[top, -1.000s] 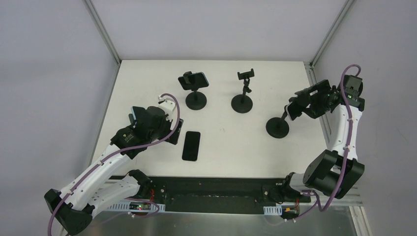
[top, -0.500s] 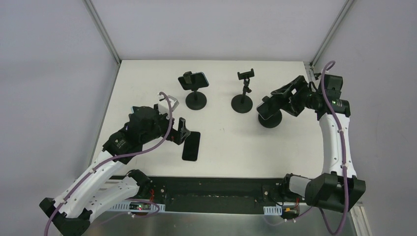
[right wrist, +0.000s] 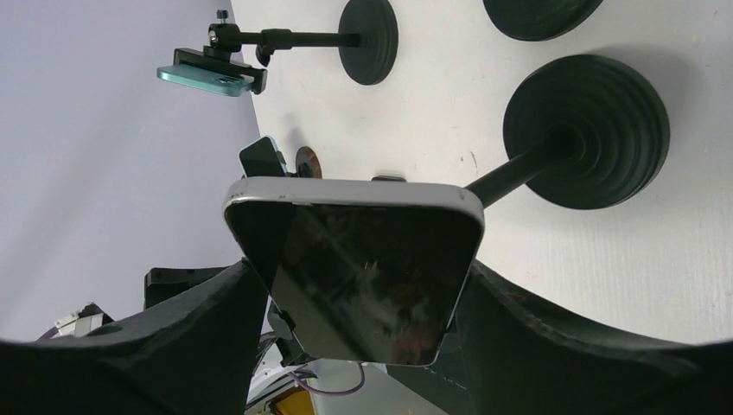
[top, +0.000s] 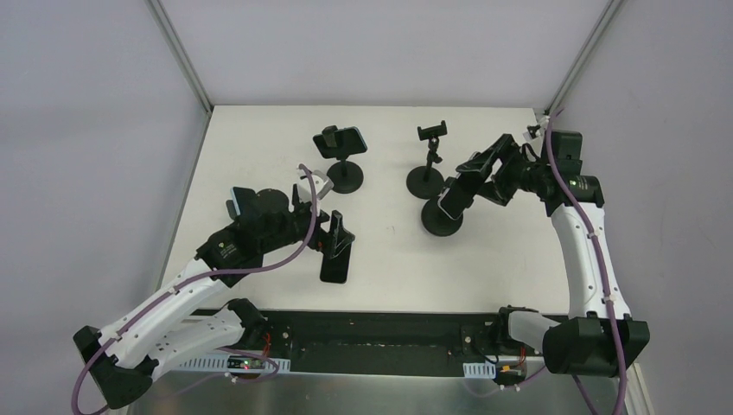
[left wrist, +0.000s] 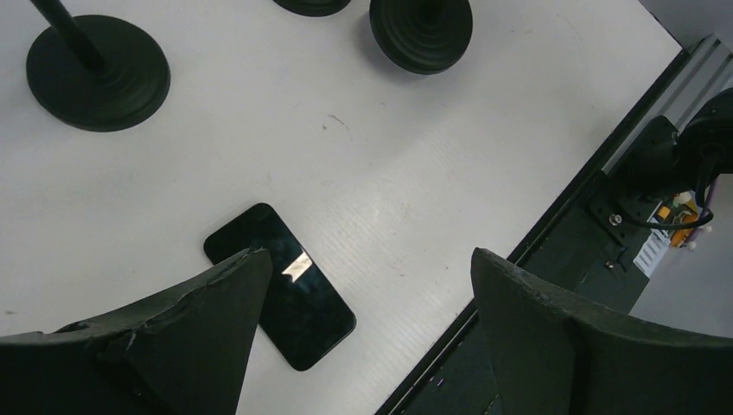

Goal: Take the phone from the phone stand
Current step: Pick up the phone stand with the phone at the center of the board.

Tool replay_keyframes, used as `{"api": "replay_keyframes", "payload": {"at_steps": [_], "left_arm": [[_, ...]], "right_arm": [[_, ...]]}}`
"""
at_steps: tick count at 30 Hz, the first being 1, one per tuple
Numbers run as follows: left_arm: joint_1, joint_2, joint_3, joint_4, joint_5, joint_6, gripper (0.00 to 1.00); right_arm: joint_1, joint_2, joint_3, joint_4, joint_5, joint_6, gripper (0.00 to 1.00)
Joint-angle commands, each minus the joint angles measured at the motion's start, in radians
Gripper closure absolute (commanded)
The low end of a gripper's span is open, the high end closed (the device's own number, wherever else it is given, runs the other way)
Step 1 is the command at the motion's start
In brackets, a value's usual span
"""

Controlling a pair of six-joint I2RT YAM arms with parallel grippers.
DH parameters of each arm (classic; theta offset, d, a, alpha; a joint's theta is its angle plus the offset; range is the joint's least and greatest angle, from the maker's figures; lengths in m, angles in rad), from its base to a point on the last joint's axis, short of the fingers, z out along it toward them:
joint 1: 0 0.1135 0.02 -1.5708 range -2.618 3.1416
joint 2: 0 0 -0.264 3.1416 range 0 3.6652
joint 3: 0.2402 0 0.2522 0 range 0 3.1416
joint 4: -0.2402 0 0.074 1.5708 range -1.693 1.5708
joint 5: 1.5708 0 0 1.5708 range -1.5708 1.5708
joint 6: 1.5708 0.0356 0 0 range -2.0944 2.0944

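Note:
My right gripper (top: 464,188) is shut on the edges of a silver-rimmed phone (top: 449,204) that is still on its black stand (top: 442,218). The right wrist view shows the phone (right wrist: 354,268) between my fingers, with the stem running to the round base (right wrist: 588,130). My left gripper (top: 334,233) is open and empty, above a second black phone (top: 335,261) lying flat on the table. In the left wrist view that phone (left wrist: 290,303) lies by my left finger (left wrist: 216,320).
A stand (top: 345,177) at the back holds a teal phone (top: 340,141). An empty stand (top: 426,181) with its clamp (top: 432,131) stands just behind the held stand. The black rail (top: 372,341) runs along the table's near edge.
My right gripper has moved left with the phone, and the stand has come along from the right edge towards the middle. My left gripper has moved right, over the flat phone.

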Motion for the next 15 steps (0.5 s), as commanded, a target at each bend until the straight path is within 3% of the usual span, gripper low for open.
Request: {"api": "replay_keyframes", "payload": {"at_steps": [1, 5, 15], "left_arm": [[-0.05, 0.016, -0.041, 0.149, 0.007, -0.013, 0.11], [-0.096, 0.056, -0.054, 0.256, 0.011, 0.022, 0.11], [-0.13, 0.225, 0.02, 0.319, 0.054, 0.096, 0.1]], "right_arm": [[0.007, 0.004, 0.011, 0.07, -0.033, 0.02, 1.0], [0.006, 0.031, 0.014, 0.011, 0.018, -0.014, 1.0], [0.007, 0.098, 0.021, -0.103, 0.196, -0.045, 1.0]]}}
